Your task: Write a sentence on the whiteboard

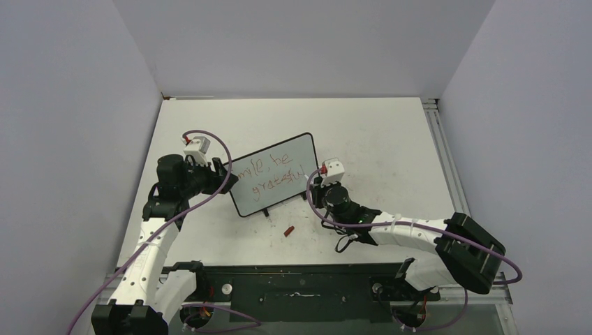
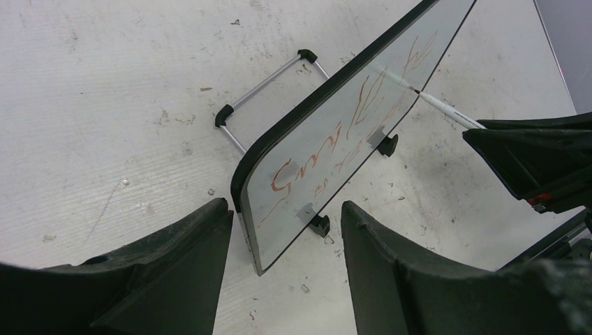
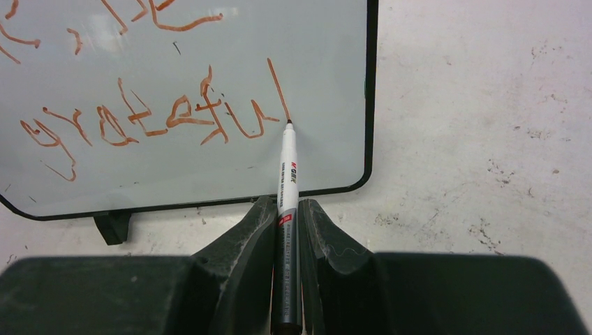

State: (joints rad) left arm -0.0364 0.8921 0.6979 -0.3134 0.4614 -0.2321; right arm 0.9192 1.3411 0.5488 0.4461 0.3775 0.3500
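Note:
The whiteboard (image 1: pixel 251 199) stands tilted at the table's middle, with the sentence (image 1: pixel 274 174) on it in red, two lines. My left gripper (image 1: pixel 227 174) is open, its fingers either side of the board's left corner (image 2: pixel 279 223); "Smile" (image 2: pixel 307 164) shows there. My right gripper (image 3: pixel 287 204) is shut on a white marker (image 3: pixel 288 167). The marker's tip touches the board (image 3: pixel 314 70) at the bottom of the last "l" of "grateful" (image 3: pixel 167 118). The marker also shows in the left wrist view (image 2: pixel 447 112).
A small red cap (image 1: pixel 288 229) lies on the table in front of the board. Two black feet (image 3: pixel 112 227) and a wire stand (image 2: pixel 269 84) hold the board up. Grey walls close in the table on three sides.

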